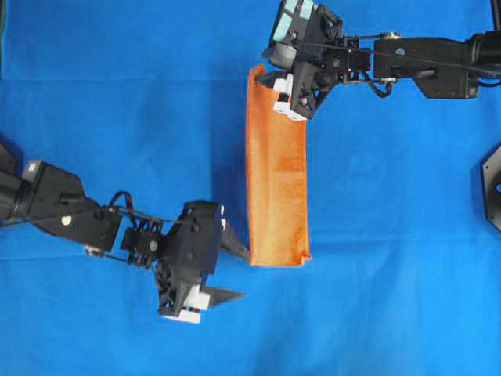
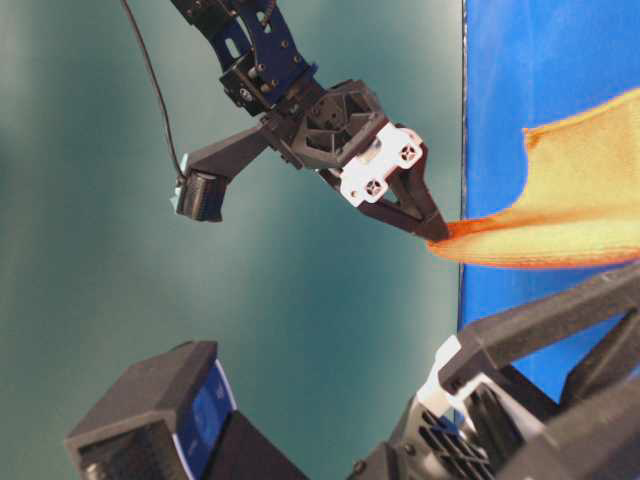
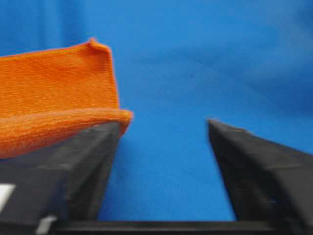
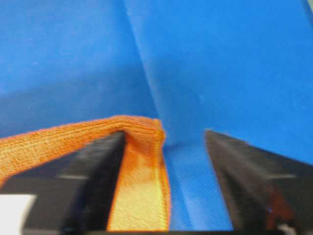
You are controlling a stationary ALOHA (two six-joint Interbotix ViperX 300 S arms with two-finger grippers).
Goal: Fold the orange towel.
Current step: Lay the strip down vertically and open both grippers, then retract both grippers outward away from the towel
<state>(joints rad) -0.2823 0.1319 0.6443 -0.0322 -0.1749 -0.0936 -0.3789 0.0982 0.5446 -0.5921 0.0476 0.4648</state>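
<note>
The orange towel point(image 1: 278, 168) lies folded into a long narrow strip on the blue cloth, running from top to bottom in the overhead view. My left gripper point(image 1: 246, 276) stands open at the strip's lower left corner. In the left wrist view that towel point(image 3: 54, 103) corner rests on top of one finger point(image 3: 83, 152), with only blue cloth between the jaws. My right gripper point(image 1: 272, 90) is open at the strip's upper end. There the towel point(image 4: 142, 186) edge drapes over one finger point(image 4: 88, 171) and hangs inside the gap. The other finger point(image 4: 244, 171) stands apart from it.
A blue cloth point(image 1: 117, 117) covers the whole table. A black fixture point(image 1: 491, 184) sits at the right edge. From table level, the towel point(image 2: 570, 215) end is lifted off the cloth at the right gripper point(image 2: 435, 228).
</note>
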